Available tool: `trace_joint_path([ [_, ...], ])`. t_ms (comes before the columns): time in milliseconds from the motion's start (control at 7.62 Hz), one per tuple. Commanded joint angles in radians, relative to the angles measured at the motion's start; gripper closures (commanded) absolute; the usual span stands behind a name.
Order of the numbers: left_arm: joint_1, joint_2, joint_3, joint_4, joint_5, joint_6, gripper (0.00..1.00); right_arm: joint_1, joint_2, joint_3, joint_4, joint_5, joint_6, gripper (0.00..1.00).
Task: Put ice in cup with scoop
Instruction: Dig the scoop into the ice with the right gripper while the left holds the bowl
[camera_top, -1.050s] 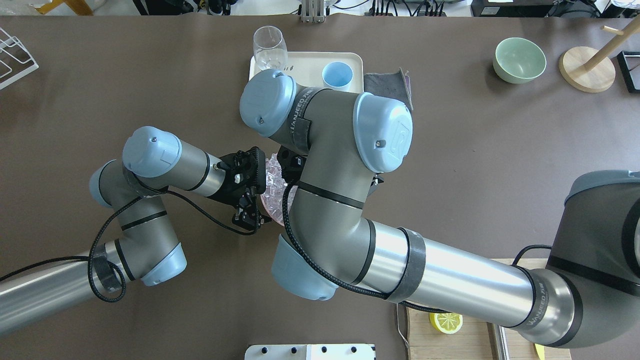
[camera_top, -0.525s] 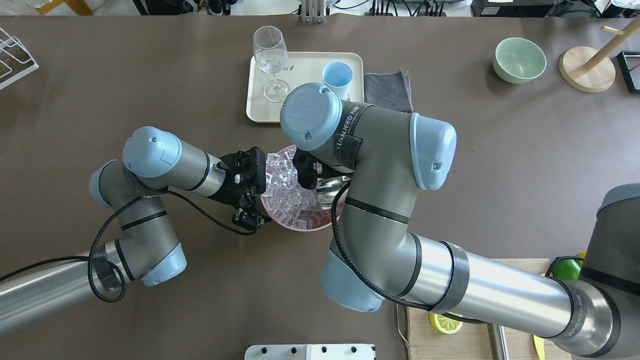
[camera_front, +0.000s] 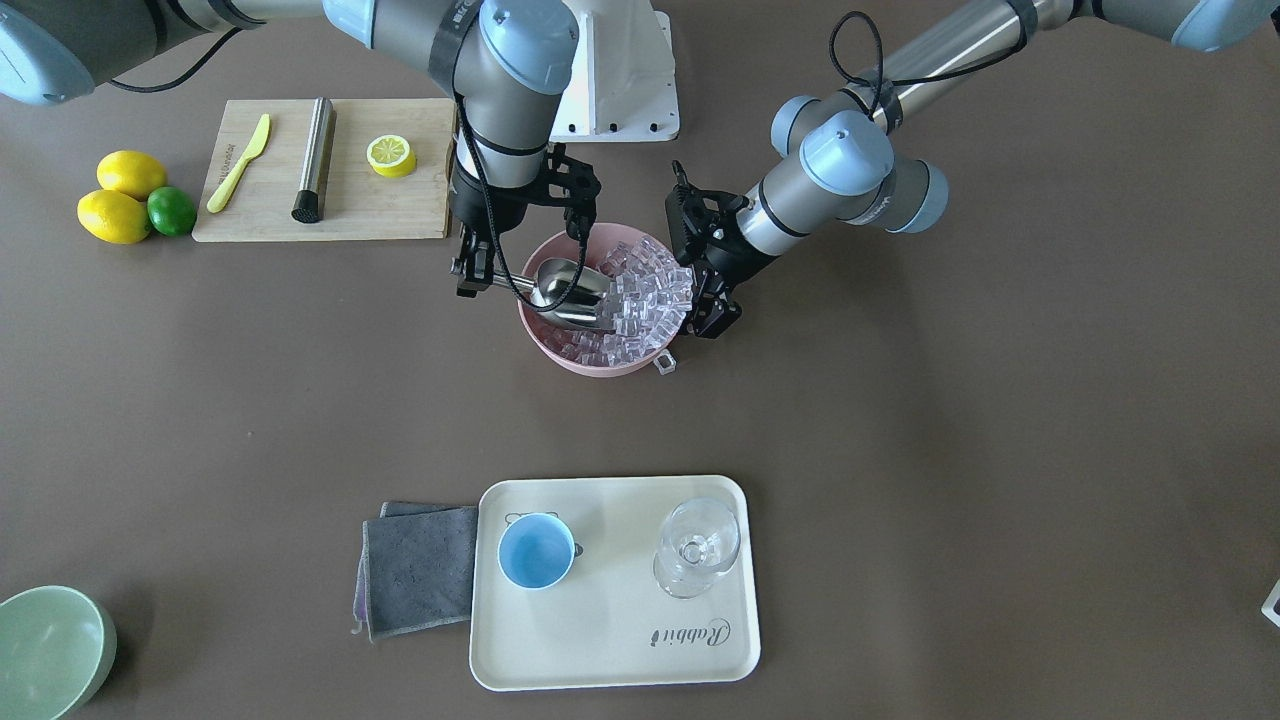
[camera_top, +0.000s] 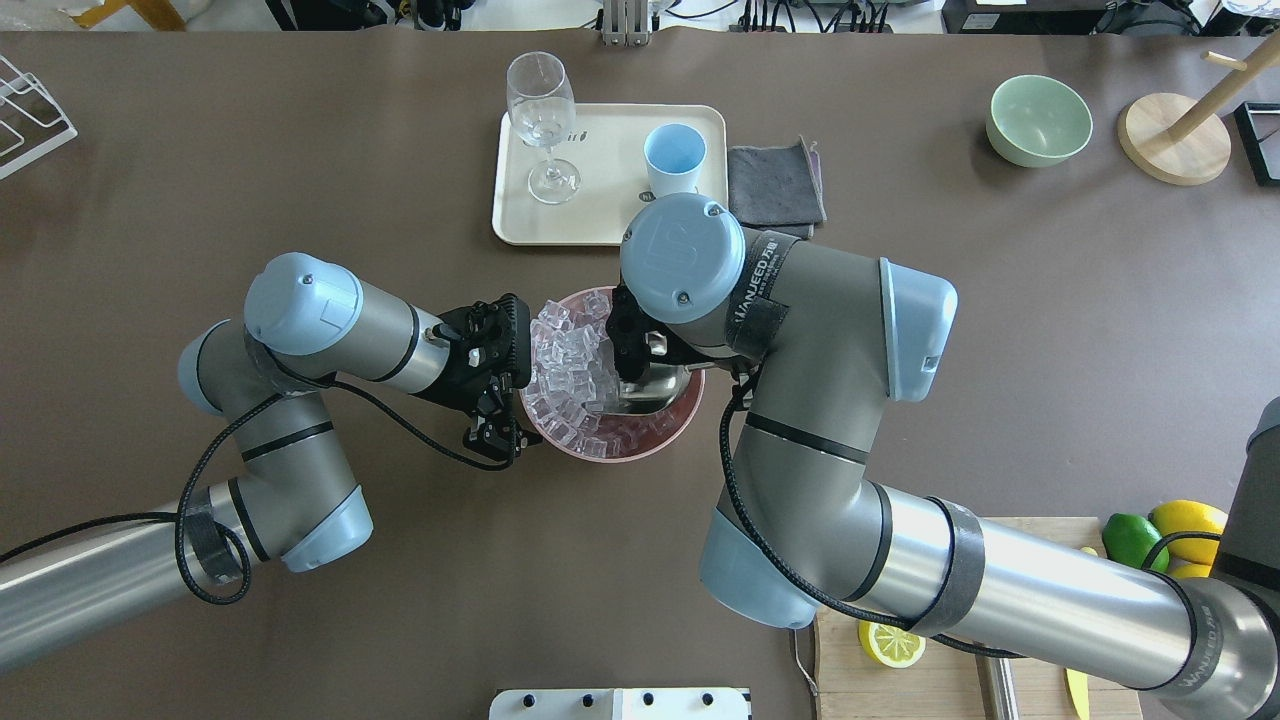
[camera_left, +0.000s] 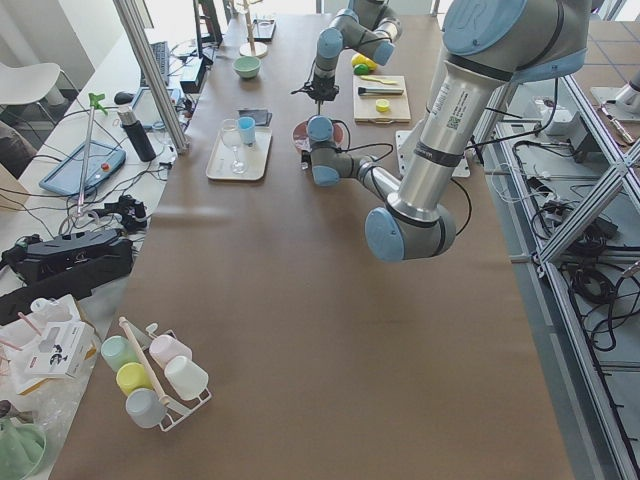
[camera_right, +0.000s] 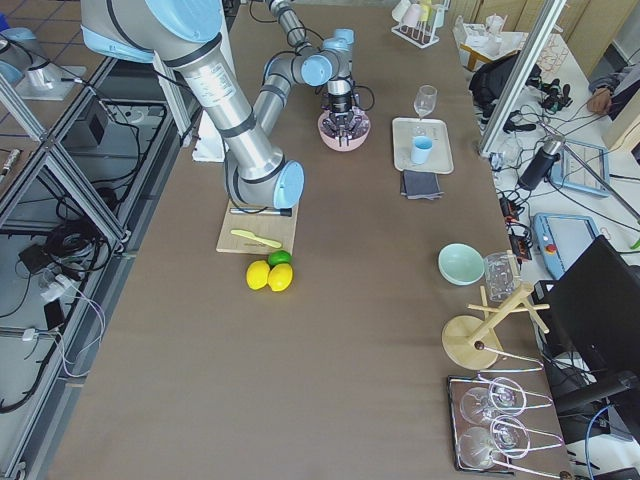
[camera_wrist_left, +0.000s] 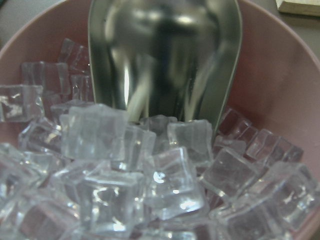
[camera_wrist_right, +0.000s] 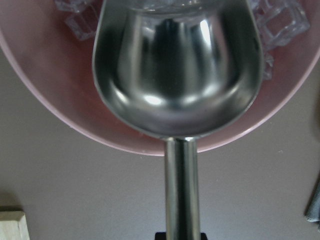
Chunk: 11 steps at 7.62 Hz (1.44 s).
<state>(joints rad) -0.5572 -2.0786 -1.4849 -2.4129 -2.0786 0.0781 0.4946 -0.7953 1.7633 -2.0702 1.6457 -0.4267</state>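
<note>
Hard against the open lip of the shiny stainless-steel scoop (camera_front: 572, 293), empty and clamped by its short handle in the right gripper (camera_front: 480, 278), heaped clear glassy ice cubes (camera_front: 645, 300) inside the round pink bowl (camera_front: 590, 365).

Grey-silver arms (camera_top: 1000, 590) w/ pale-blue joint caps (camera_top: 680, 255), blk cables (camera_top: 215, 470), blk fingers (camera_top: 495, 438), white base (camera_front: 620, 70)
</note>
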Motion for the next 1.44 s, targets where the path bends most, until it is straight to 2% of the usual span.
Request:
trace_joint_path([
  [0, -0.001, 0.000, 0.000, 0.000, 0.000, 0.000, 0.01, 0.001, -0.062, 0.004, 0.119, 0.009, 0.005, 1.00],
  [656, -0.001, 0.002, -0.002, 0.000, 0.000, 0.000, 0.01, 0.002, -0.183, 0.061, 0.306, 0.046, 0.011, 1.00],
  [787, -0.001, 0.002, -0.002, 0.000, 0.000, 0.000, 0.01, 0.002, -0.208, 0.065, 0.356, 0.063, 0.064, 1.00],
  [1312, -0.001, 0.008, -0.002, -0.002, 0.000, 0.000, 0.01, 0.039, -0.223, 0.105, 0.377, 0.140, 0.072, 1.00],
])
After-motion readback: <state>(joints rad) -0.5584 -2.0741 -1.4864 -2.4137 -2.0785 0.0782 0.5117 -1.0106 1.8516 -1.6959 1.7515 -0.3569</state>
